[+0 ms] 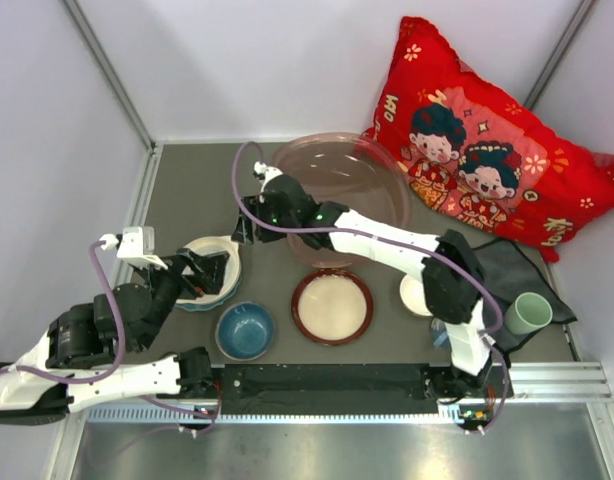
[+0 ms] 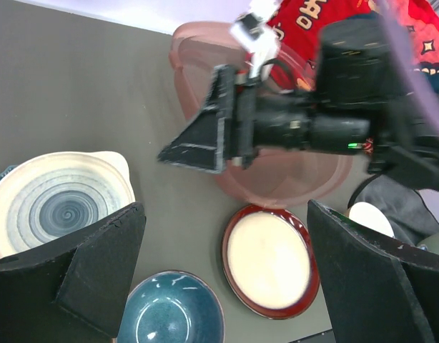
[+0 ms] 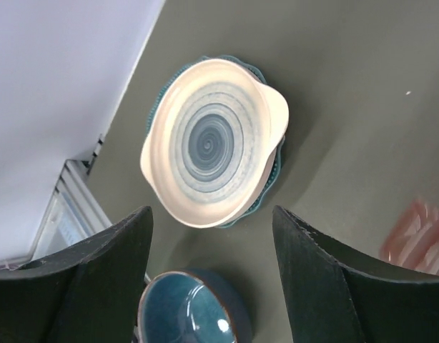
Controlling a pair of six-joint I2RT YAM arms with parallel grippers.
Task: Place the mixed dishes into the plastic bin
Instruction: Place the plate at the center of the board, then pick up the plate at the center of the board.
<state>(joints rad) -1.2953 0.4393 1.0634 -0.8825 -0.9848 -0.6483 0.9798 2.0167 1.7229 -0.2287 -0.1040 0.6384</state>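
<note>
The pinkish plastic bin [image 1: 337, 180] stands at the back centre, empty. A blue-ringed white handled plate [image 1: 219, 250] rests on a teal scalloped plate [image 1: 199, 304] at the left. A blue bowl [image 1: 245, 331] and a red-rimmed cream plate [image 1: 332, 306] lie in front. A cream-white bowl [image 1: 415, 296] and a pale green cup [image 1: 527, 313] are at the right. My left gripper [image 1: 202, 272] is open and empty above the handled plate. My right gripper [image 1: 247, 228] is open and empty, between the bin and the handled plate [image 3: 209, 146]. The small blue mug is mostly hidden behind the right arm.
A red cartoon pillow [image 1: 487, 150] leans at the back right. A dark grey cloth [image 1: 509, 268] lies under the cup. The right arm [image 1: 387, 240] stretches across the bin's front rim. Grey walls close the left and back.
</note>
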